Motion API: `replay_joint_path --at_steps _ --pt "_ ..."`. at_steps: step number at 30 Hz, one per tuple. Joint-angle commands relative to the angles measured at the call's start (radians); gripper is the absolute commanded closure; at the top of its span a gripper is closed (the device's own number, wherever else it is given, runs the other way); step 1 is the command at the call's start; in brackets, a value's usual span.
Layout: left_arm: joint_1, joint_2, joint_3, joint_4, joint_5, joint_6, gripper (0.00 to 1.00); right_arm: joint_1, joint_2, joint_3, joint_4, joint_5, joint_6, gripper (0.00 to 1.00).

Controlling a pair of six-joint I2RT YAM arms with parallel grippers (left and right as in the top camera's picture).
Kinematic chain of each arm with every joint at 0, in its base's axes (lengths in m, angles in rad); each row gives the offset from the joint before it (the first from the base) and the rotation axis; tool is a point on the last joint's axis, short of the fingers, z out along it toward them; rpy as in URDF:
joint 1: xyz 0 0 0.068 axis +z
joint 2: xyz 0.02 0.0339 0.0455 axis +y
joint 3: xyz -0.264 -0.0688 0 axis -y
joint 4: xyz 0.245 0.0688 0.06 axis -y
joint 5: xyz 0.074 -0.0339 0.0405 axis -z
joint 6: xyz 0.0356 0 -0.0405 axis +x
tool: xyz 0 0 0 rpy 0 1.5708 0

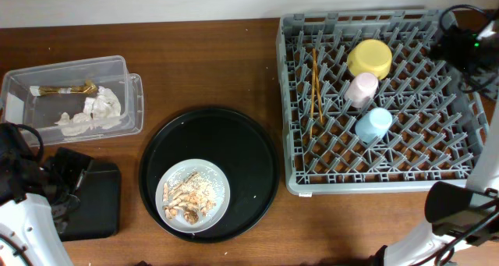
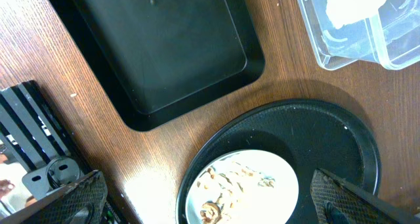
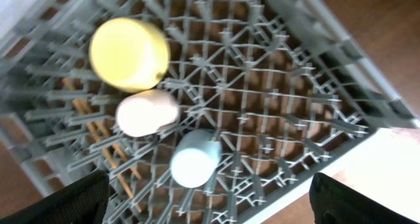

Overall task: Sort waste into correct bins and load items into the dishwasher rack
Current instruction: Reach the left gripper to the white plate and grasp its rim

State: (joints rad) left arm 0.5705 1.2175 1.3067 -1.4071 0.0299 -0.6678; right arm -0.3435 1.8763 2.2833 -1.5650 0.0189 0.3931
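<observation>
Brown wooden table [image 1: 203, 63] as work surface. Grey rack [image 1: 283, 102] at right, loaded with yellow bowl [image 1: 369, 58], pink cup [image 1: 362, 88] and light-blue cup [image 1: 373, 124] in a close row, chopsticks [image 1: 316, 94] lying among pegs to their left. Clear tub [image 1: 70, 63] at far left, containing white napkins [image 1: 93, 114] and brown wrapper [image 1: 66, 89]. Shallow black rectangular tray [image 1: 97, 200] at near left. Round black tray [image 1: 234, 137] at centre, carrying white plate [image 1: 162, 189] with food scraps [image 1: 191, 200] on it. Left gripper [image 2: 210, 207] poised over rectangular tray, fingers spread wide. Right gripper [image 3: 210, 204] raised above rack, fingers likewise apart, clear of cups.
</observation>
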Motion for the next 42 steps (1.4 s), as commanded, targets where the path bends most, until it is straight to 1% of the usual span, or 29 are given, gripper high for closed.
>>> replay_joint_path --at_steps 1,15,16,17,18,19,20,21,23,25,26,27,28,29,31,32,33,34,37,39,40,42 --pt "0.002 -0.004 0.005 -0.001 0.000 -0.006 0.01 -0.033 -0.028 0.006 -0.003 0.042 0.008 0.02" --pt "0.002 -0.004 0.005 -0.001 0.001 -0.006 0.00 -0.037 -0.028 0.006 -0.003 0.042 0.008 0.02" --pt "0.002 -0.004 0.005 -0.015 0.028 -0.006 0.01 -0.037 -0.028 0.006 -0.002 0.042 0.008 0.02" --pt "0.002 -0.004 0.005 -0.109 0.186 0.007 0.03 -0.037 -0.028 0.006 -0.002 0.042 0.008 0.02" --pt "-0.007 -0.004 0.003 -0.138 0.330 0.117 0.11 -0.037 -0.028 0.006 -0.002 0.042 0.008 0.01" --pt "-0.032 -0.004 0.003 -0.148 0.428 0.222 0.11 -0.037 -0.028 0.006 -0.002 0.042 0.008 0.02" --pt "-0.076 -0.004 0.003 -0.170 0.464 0.281 0.11 -0.037 -0.028 0.006 -0.002 0.042 0.008 0.01" --pt "-0.129 -0.004 0.003 -0.200 0.450 0.281 0.10 -0.037 -0.028 0.006 -0.002 0.042 0.008 0.02" --pt "-0.321 -0.004 0.003 -0.225 0.437 0.281 0.10 -0.037 -0.028 0.006 -0.002 0.042 0.008 0.02" --pt "-0.536 -0.004 0.003 -0.160 0.437 0.269 0.11 -0.037 -0.028 0.006 -0.002 0.042 0.008 0.01" --pt "-0.625 -0.004 0.003 -0.117 0.432 0.245 0.15 -0.037 -0.028 0.006 -0.002 0.042 0.008 0.02" --pt "-0.718 -0.004 0.003 -0.083 0.397 0.190 0.15 -0.037 -0.028 0.006 -0.002 0.042 0.008 0.02" --pt "-0.832 -0.004 0.003 -0.053 0.297 0.079 0.15 -0.037 -0.028 0.006 -0.002 0.042 0.008 0.02" --pt "-0.919 -0.004 0.003 -0.042 0.219 -0.003 0.15 -0.037 -0.028 0.006 -0.002 0.042 0.008 0.02" --pt "-1.079 -0.004 0.003 -0.032 0.091 -0.135 0.15 -0.037 -0.028 0.006 -0.002 0.042 0.008 0.02" --pt "-1.124 -0.004 0.003 -0.019 0.073 -0.140 0.02 -0.037 -0.028 0.006 -0.002 0.042 0.008 0.02" --pt "-1.173 -0.004 0.003 0.006 0.074 -0.140 0.01 -0.037 -0.028 0.006 -0.002 0.042 0.008 0.02" --pt "-1.193 -0.004 0.003 0.008 0.074 -0.140 0.01 -0.037 -0.028 0.006 -0.002 0.042 0.008 0.02" --pt "-1.199 -0.004 0.003 0.043 0.097 -0.150 0.01 -0.037 -0.028 0.006 -0.002 0.042 0.008 0.02" --pt "-1.238 0.002 0.001 0.055 0.063 -0.150 0.01 -0.037 -0.028 0.006 -0.002 0.042 0.008 0.01" --pt "-1.279 0.024 -0.005 0.062 0.027 -0.150 0.01 -0.037 -0.028 0.006 -0.002 0.042 0.008 0.02" --pt "-1.337 0.088 -0.026 0.089 0.004 -0.151 0.01 -0.037 -0.028 0.006 -0.002 0.042 0.008 0.02"
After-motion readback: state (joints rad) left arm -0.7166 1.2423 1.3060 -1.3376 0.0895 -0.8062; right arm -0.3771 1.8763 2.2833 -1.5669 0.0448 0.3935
